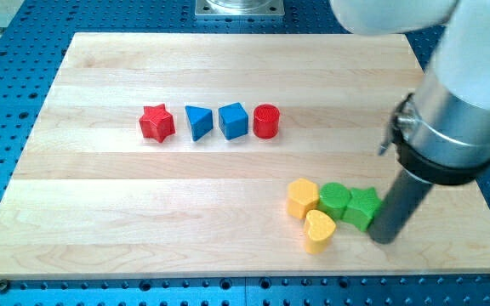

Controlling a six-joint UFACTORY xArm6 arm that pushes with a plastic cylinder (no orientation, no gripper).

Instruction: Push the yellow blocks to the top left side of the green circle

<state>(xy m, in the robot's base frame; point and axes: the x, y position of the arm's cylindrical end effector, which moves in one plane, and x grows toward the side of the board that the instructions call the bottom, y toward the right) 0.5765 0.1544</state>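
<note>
A yellow hexagon block (302, 198) and a yellow heart block (319, 231) sit at the view's lower right on the wooden board (100, 221). The green circle (334, 201) touches the hexagon's right side, and a green star (363, 208) sits right of the circle. The heart lies just below and left of the circle. My tip (384, 239) rests on the board right against the green star's right side, on the far side of the greens from the yellow blocks.
A row stands at the upper middle: red star (156, 123), blue triangle (197, 122), blue cube (234, 121), red cylinder (266, 121). The arm's white and silver body (458, 110) hangs over the board's right side. The board's bottom edge is close below the heart.
</note>
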